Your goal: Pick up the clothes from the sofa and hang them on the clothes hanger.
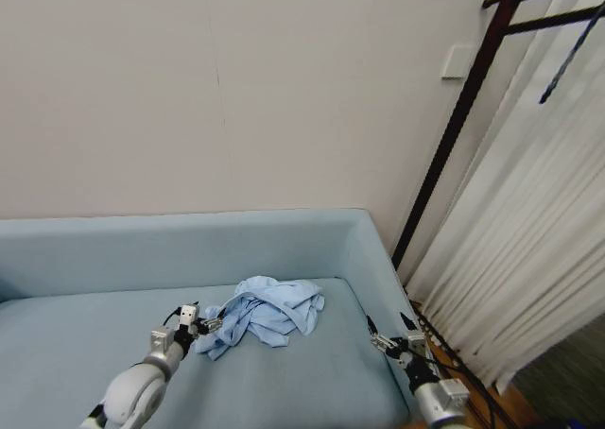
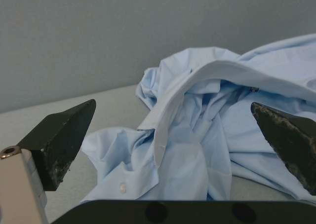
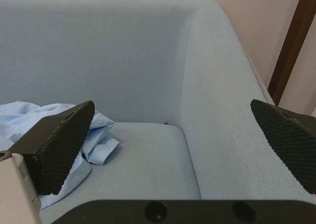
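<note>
A crumpled light blue shirt [image 1: 267, 314] lies on the seat of the pale blue sofa [image 1: 113, 353], toward its right end. My left gripper [image 1: 210, 323] hovers at the shirt's left edge, open, with the fabric [image 2: 197, 135] directly ahead between its black fingers [image 2: 61, 137]. My right gripper [image 1: 386, 341] is held over the sofa's right armrest, open and holding nothing; its wrist view looks along the seat at the shirt [image 3: 29, 118]. The dark clothes rack [image 1: 463, 108] stands behind the right armrest.
A white wall rises behind the sofa backrest [image 1: 189, 245]. White curtains [image 1: 529, 240] hang right of the rack, and a dark strap [image 1: 567, 56] dangles from its top bar. Cables [image 1: 454, 353] lie on the floor beside the armrest [image 3: 217, 86].
</note>
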Controlling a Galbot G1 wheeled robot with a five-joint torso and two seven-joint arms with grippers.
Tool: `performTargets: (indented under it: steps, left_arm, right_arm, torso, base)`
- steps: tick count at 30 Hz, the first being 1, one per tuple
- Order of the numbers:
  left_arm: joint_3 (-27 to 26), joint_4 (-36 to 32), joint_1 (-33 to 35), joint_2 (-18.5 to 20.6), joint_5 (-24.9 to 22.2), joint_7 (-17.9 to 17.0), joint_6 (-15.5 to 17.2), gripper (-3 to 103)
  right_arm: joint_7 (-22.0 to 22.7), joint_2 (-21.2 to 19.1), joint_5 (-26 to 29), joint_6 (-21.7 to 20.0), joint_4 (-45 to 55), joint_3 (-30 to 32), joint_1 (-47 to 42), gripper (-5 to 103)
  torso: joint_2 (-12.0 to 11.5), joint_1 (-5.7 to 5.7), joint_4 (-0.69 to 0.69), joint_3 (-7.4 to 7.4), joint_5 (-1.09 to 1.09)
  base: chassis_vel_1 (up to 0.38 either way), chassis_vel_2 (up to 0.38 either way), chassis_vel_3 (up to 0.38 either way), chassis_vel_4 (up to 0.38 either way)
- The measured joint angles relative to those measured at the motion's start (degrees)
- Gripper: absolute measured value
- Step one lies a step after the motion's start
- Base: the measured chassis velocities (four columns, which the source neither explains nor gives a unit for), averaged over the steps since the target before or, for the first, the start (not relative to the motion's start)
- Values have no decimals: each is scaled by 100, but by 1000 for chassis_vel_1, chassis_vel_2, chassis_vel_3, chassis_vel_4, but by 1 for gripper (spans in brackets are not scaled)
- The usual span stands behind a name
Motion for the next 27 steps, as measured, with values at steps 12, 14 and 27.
performTargets:
  steps: [12, 14, 27]
  left_arm:
    - [992, 1292, -1452, -204, -125, -8, 176, 103]
    - [1090, 1391, -1558, -257, -113, -7, 177, 100]
    - [1268, 1479, -1445, -517, 567, -69, 247, 57]
  right_arm:
    - [-23, 131, -186, 131, 17, -58, -94, 100]
    - [-34, 135, -191, 151, 14, -30, -110, 100]
    - [-125, 58, -166, 181, -41, 149, -132, 100]
  torso:
    - [1, 0, -2, 0, 1]
    - [1, 0, -2, 0, 1]
    - [1, -1, 1, -1, 1]
  base:
    - [0, 0, 0, 0]
    - [0, 0, 0, 0]
    - [0, 0, 0, 0]
